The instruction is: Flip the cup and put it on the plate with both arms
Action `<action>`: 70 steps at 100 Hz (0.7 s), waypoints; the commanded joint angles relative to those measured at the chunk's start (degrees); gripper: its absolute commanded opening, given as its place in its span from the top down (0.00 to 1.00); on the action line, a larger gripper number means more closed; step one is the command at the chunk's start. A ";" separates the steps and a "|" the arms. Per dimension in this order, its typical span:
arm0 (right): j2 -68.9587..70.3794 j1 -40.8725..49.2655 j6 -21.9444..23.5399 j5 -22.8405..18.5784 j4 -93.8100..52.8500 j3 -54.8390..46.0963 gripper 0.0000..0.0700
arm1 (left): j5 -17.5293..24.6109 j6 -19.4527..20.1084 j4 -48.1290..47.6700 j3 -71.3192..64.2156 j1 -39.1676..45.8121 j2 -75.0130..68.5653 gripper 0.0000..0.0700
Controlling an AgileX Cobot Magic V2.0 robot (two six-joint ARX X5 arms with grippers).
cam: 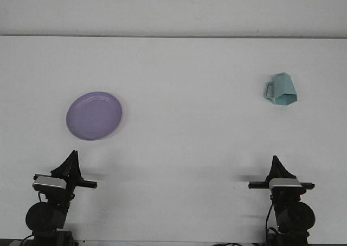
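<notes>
On the left, the purple plate lies on the white counter, with the left tool low near the front edge. Far right, the pale blue cup rests on its side, above the right tool. Both tools are closed. The right arm should reach the cup straight and grip its wall firmly before turning it.

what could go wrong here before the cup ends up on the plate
The cup lies on its side, far right, with its handle facing left; a grasp by the right gripper could slip on its angled walls or knock it away. The plate lies far left near the left gripper, so a handover across the table seems likely, and the cup might drop there.
</notes>
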 commanded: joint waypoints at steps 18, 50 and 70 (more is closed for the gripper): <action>-0.07 -0.07 -6.67 0.61 0.63 -0.13 1.00 | -0.15 0.31 0.59 -1.07 0.04 -0.09 0.98; -0.07 0.02 2.10 -3.43 1.20 -0.13 1.00 | -0.15 -2.93 0.59 -1.07 0.02 -0.09 0.98; -0.07 0.02 11.41 -3.54 1.44 -0.13 1.00 | -0.15 -9.42 0.63 -1.07 0.04 -0.09 0.98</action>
